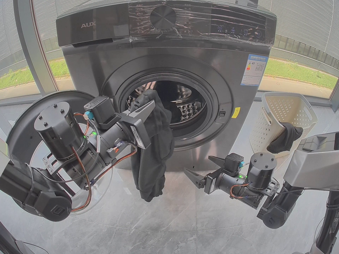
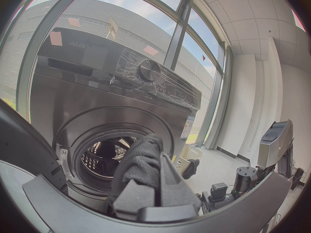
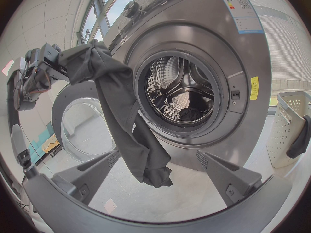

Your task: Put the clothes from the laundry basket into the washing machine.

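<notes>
My left gripper (image 1: 146,107) is shut on a long black garment (image 1: 153,152), held at the left edge of the washing machine's (image 1: 219,64) open drum mouth; the cloth hangs down almost to the floor. The same garment (image 3: 129,114) hangs in front of the drum (image 3: 176,88), where a dark item (image 3: 190,114) lies inside. In the left wrist view the black fabric (image 2: 141,160) bunches over my left gripper (image 2: 158,182). My right gripper (image 1: 203,170) stands open and empty, low in front of the machine. A white laundry basket (image 1: 282,113) stands right of the machine with a black cloth (image 1: 285,138) draped over its rim.
The round machine door (image 1: 21,124) is swung open to the left, behind my left arm. Grey tiled floor (image 1: 176,223) lies in front of the machine. Large windows stand behind the machine and basket.
</notes>
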